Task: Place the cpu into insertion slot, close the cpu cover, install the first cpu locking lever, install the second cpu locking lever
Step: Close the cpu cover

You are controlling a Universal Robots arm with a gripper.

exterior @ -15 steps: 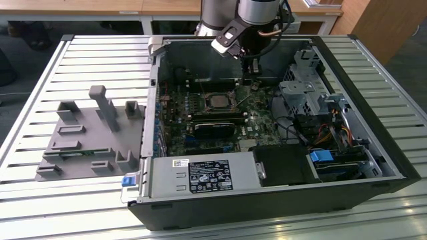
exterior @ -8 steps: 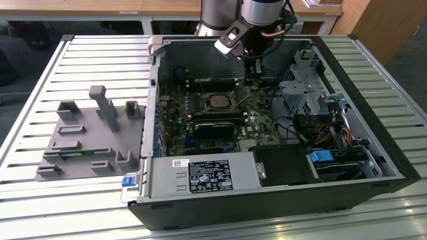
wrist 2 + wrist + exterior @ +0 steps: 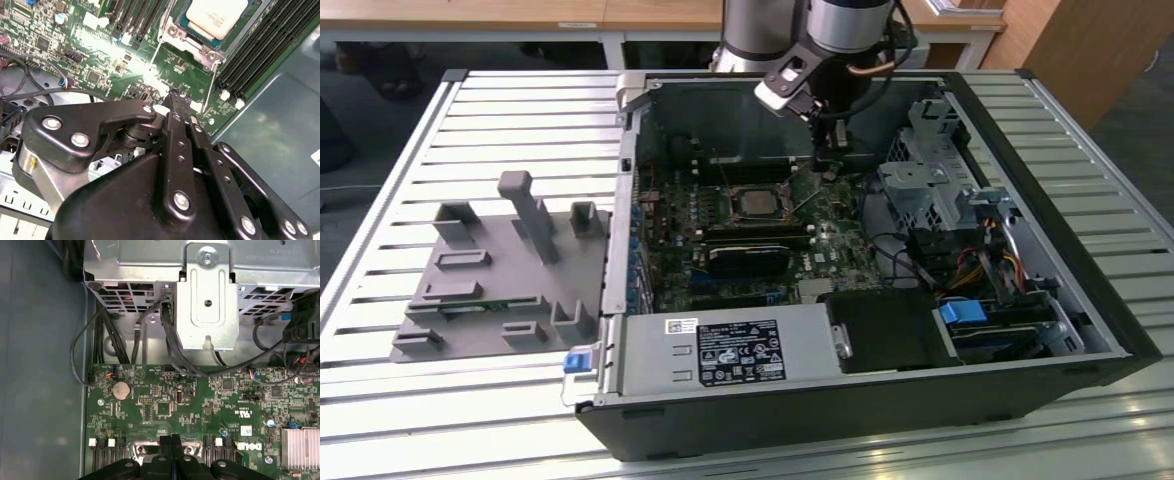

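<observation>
The exterior view looks down at a slant from well above and some way off, taking in the whole open computer case (image 3: 854, 425) on the slatted table (image 3: 480, 110), with the fingers (image 3: 825, 170) deep inside it. The second wrist view sits close behind the fingers and faces past their tips to the circuit board (image 3: 172, 67) and the cpu (image 3: 217, 15). The first wrist view, equally close, faces the opposite way to the drive cage (image 3: 207, 300). All three share the board around the fingertips.

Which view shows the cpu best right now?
The second wrist view: the cpu sits close, its silvery top plain. The exterior view shows the cpu as a small square; the first wrist view faces the circuit board elsewhere.
</observation>
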